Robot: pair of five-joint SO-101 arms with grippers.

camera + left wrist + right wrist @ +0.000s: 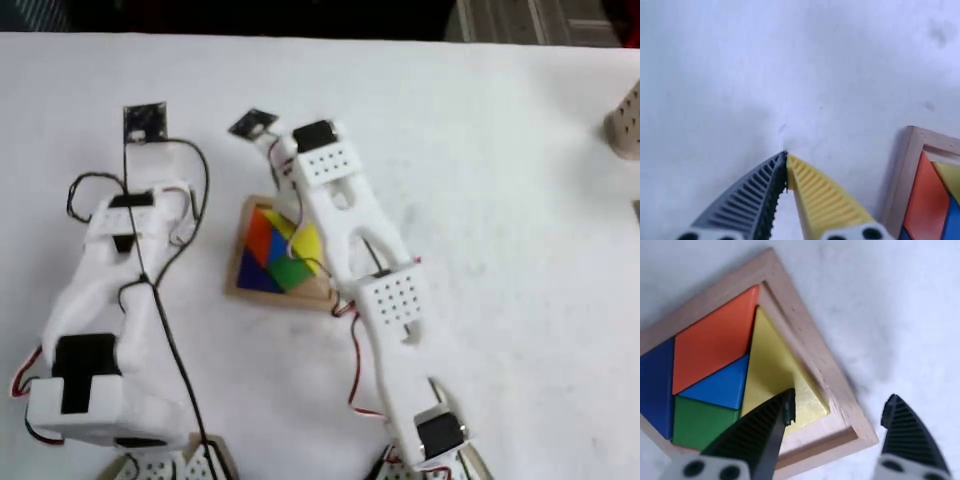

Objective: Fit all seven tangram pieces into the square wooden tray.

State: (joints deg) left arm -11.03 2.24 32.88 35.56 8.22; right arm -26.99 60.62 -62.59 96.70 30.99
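Wooden tray (pixel 275 294) lies turned at an angle on the white table (pixel 500 150), near the middle of the high view. The left arm (pixel 100 290) is at its 9 o'clock, and the right arm (pixel 395 300) crosses its 3 o'clock side. Inside the tray sit an orange piece (pixel 715 340), a yellow triangle (pixel 770 365), a light blue piece (pixel 720 385), a green piece (pixel 700 422) and a dark blue piece (pixel 657 385), edge to edge.

The right gripper (pixel 837 407) is spread wide and holds nothing. One black finger (pixel 770 425) hangs over the yellow triangle, the other beyond the tray's rim over bare table.

The left gripper (pixel 785 156) is closed, its grey and yellow fingers meeting at the tips with nothing between them. It points at bare table just beside a corner of the tray.
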